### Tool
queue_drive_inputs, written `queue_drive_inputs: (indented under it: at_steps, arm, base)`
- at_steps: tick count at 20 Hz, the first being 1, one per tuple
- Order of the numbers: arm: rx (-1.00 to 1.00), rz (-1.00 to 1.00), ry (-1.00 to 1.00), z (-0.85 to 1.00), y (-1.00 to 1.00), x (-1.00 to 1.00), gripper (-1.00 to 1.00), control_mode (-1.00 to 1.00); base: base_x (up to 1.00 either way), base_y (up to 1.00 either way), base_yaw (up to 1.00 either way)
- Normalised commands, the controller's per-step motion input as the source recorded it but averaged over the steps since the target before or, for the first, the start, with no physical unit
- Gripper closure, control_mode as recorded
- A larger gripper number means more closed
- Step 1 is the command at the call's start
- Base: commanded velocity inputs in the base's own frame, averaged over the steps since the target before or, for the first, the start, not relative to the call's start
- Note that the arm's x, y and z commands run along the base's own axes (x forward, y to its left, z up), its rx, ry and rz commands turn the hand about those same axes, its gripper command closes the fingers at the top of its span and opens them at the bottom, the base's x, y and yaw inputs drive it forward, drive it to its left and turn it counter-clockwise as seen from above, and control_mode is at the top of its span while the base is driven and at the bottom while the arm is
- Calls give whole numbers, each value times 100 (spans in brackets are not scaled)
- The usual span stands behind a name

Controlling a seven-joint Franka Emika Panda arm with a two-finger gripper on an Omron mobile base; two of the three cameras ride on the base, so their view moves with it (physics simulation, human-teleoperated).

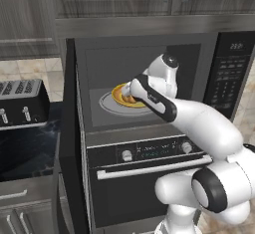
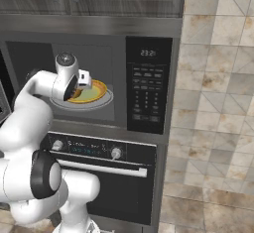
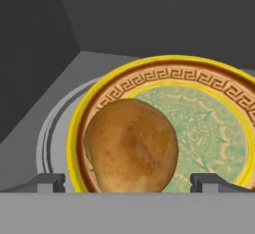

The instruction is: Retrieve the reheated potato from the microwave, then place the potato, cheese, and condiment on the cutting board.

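Potato first: the small oval golden-brown potato [image 3: 130, 146] lies on a round plate with a yellow rim and a green middle [image 3: 199, 123], toward the plate's 7 o'clock side in the hand view. The plate sits on a grey round tray [image 3: 50, 128] inside the big black microwave [image 2: 149, 86], whose door stands open. The white arm's pincer [image 3: 128, 182] is open wide, one dark tip on each side of the potato, not squeezing it. Below the microwave is a black oven with knobs and a bar handle [image 1: 149, 168]. At 9 o'clock in the left base view stands a black toaster [image 1: 22, 103].
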Motion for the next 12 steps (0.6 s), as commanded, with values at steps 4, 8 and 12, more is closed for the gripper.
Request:
queue_drive_inputs:
  at_steps: [4, 8, 12]
  arm:
    - [-8, 3, 0, -9, 1, 15, -100, -100]
    - [-7, 3, 0, -11, 0, 10, -100, -100]
    - [-7, 4, 0, -14, 0, 9, -100, -100]
  base:
    - [0, 0, 0]
    - [0, 0, 0]
    - [0, 0, 0]
